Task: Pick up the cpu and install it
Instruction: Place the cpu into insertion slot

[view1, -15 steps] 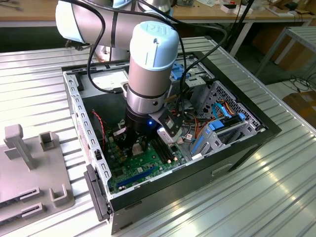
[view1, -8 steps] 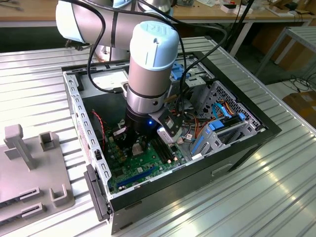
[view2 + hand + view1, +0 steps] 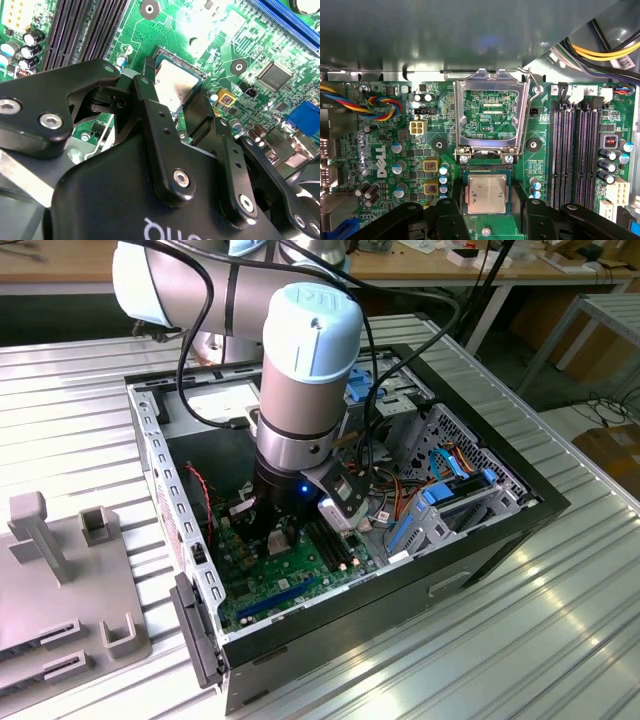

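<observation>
Cpu (image 3: 486, 194) lies flat by the hinge of the load frame (image 3: 490, 81), my gripper (image 3: 174, 102) clamped on two opposite edges to keep it level (frame tipped up, seat clear).

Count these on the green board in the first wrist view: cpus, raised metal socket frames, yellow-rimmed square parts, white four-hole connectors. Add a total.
cpu: 1
raised metal socket frame: 1
yellow-rimmed square parts: 2
white four-hole connector: 1
Total: 5
</observation>
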